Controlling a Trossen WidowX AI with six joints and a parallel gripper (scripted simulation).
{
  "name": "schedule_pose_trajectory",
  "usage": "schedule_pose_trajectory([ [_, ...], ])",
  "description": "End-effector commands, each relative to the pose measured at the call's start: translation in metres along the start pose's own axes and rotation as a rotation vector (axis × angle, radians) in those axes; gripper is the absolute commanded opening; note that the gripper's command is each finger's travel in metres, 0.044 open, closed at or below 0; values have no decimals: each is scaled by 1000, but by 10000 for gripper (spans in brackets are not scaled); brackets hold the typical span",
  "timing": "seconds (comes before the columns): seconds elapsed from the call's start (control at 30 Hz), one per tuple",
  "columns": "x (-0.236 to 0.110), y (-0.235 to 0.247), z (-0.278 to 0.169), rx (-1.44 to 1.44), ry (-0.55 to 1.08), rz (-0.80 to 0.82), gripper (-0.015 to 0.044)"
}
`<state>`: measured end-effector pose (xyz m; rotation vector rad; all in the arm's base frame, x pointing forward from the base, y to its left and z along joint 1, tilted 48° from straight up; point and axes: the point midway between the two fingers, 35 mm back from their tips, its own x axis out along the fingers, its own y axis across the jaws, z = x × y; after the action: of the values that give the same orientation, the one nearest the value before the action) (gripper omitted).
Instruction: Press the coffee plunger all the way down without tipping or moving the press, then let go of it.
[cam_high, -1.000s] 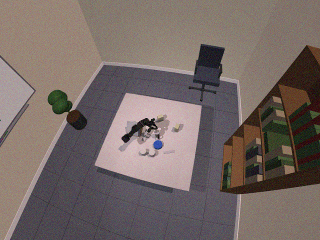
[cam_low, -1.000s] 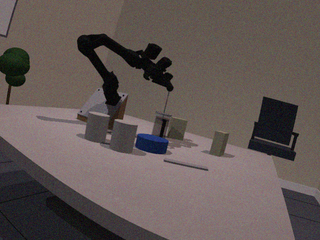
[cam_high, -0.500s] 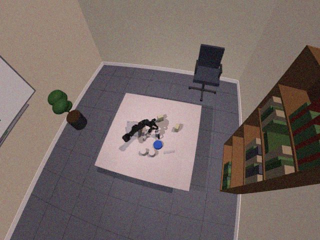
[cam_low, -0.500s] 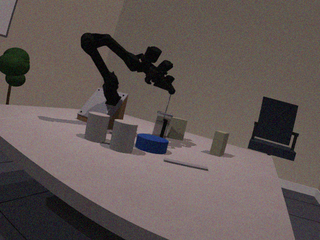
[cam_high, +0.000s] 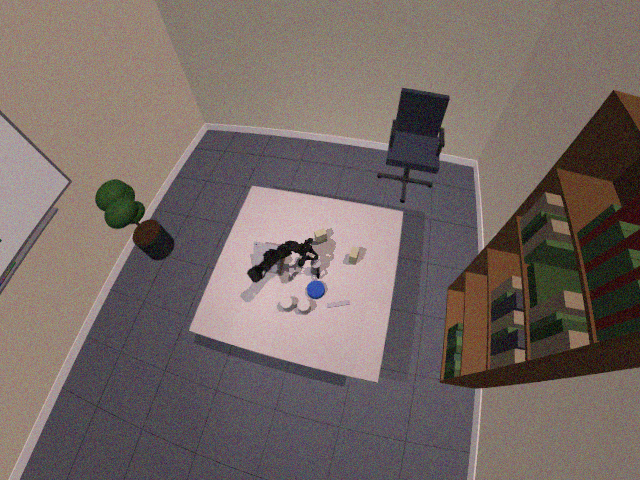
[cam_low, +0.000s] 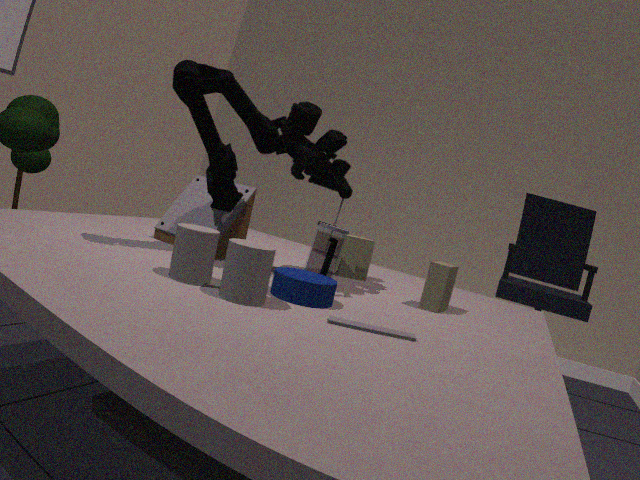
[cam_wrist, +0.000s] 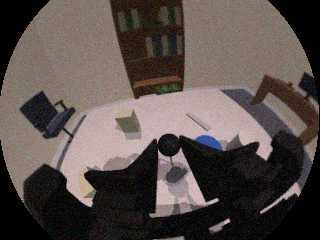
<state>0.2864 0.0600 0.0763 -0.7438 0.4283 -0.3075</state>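
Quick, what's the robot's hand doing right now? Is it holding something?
Gripper: closed on the plunger knob of the coffee press.
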Motion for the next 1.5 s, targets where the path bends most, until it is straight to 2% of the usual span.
schedule_pose_trajectory([
  [0.0,8,0,-24,-39,41,-4,114],
  [0.53,25,-1,-42,-45,28,-12,114],
  [1.47,33,4,-38,-45,26,-14,114],
])
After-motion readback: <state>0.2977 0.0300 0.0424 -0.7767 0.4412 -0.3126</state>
